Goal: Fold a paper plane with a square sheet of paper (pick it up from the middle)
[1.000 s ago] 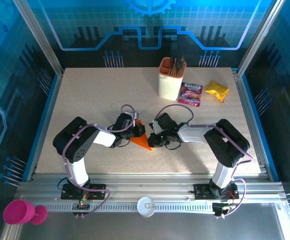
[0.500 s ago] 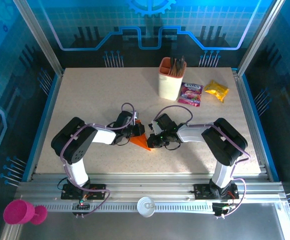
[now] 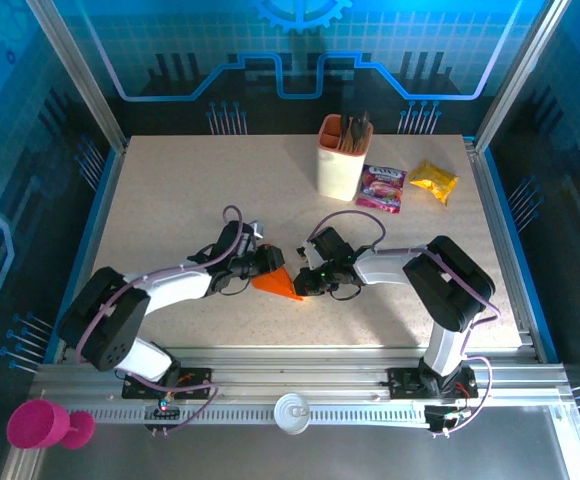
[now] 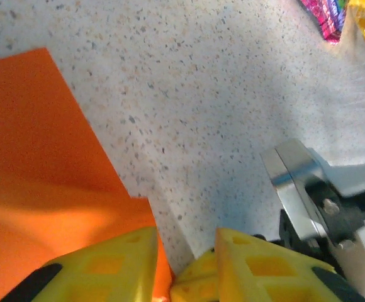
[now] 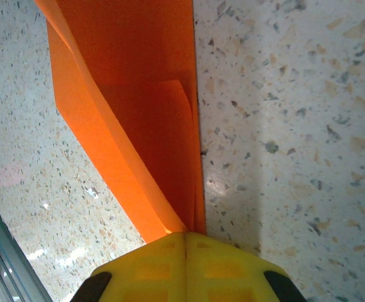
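Note:
The square sheet of paper (image 3: 277, 285), bright orange and folded into a layered pointed shape, lies near the table's middle between the two grippers. My right gripper (image 3: 305, 283) is shut on its right tip; in the right wrist view the yellow fingers (image 5: 185, 238) meet on the creased layers of the paper (image 5: 138, 94). My left gripper (image 3: 260, 262) sits at the paper's left side. In the left wrist view its jaws (image 4: 185, 242) stand apart with speckled table showing between them, and the paper (image 4: 38, 157) lies against the left finger's inner side.
A peach holder cup (image 3: 341, 158) with dark utensils stands at the back, with a purple snack packet (image 3: 381, 187) and a yellow one (image 3: 433, 181) to its right. The right arm's metal wrist part (image 4: 308, 189) is close beside my left gripper.
My left gripper's jaws have parted from shut. The left arm's elbow has swung out to the left and lower. The right gripper has stayed shut on the paper.

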Motion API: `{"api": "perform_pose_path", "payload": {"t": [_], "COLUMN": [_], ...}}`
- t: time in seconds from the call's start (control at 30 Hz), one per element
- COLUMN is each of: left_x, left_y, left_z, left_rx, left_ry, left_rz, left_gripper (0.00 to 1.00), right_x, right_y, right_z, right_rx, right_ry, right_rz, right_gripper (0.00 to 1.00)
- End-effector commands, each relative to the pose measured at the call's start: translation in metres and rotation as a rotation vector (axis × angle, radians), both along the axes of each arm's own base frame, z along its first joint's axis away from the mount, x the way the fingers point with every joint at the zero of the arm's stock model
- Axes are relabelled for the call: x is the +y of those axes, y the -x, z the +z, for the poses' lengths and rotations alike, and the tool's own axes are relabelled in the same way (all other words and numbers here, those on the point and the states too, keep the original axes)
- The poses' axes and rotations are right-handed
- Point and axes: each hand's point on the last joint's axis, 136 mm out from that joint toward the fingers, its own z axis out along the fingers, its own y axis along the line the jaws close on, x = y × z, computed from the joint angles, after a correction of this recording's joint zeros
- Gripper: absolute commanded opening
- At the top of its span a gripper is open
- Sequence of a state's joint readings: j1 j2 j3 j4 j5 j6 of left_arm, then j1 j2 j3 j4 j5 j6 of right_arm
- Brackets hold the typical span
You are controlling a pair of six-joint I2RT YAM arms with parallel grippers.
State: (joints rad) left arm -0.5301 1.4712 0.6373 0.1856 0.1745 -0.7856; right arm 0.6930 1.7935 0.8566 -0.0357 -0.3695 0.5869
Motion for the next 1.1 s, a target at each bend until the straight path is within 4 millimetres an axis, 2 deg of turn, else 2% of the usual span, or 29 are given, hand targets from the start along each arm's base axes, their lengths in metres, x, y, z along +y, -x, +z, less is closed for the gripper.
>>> {"api": "perform_pose_path", "payload": {"t": [0.0, 0.03, 0.37, 0.5, 0.57, 0.6, 1.07], "left_x": [0.0, -0.001, -0.015, -0.014, -0.016, -0.016, -0.022], "left_y": [0.02, 0.023, 0.038, 0.041, 0.042, 0.042, 0.035], "left_z": [-0.007, -0.008, -0.027, -0.036, -0.039, -0.04, -0.06], "left_rx": [0.088, 0.104, 0.207, 0.235, 0.244, 0.249, 0.304], "left_ry": [0.007, 0.008, 0.006, 0.005, 0.013, 0.015, 0.026], "left_rz": [0.045, 0.056, 0.113, 0.139, 0.145, 0.147, 0.2], "left_gripper": [0.05, 0.0, 0.0, 0.0, 0.0, 0.0, 0.0], "right_x": [-0.04, -0.041, -0.051, -0.054, -0.055, -0.049, -0.049], "right_y": [0.026, 0.027, 0.033, 0.036, 0.038, 0.031, 0.038], "right_z": [-0.046, -0.048, -0.054, -0.056, -0.057, -0.051, -0.053], "right_rx": [0.102, 0.101, 0.098, 0.108, 0.113, 0.096, 0.087], "right_ry": [0.219, 0.233, 0.357, 0.376, 0.383, 0.369, 0.438], "right_rz": [-0.021, -0.019, 0.0, -0.002, 0.0, -0.002, 0.041], "right_gripper": [0.0, 0.0, 0.0, 0.0, 0.0, 0.0, 0.0]}}
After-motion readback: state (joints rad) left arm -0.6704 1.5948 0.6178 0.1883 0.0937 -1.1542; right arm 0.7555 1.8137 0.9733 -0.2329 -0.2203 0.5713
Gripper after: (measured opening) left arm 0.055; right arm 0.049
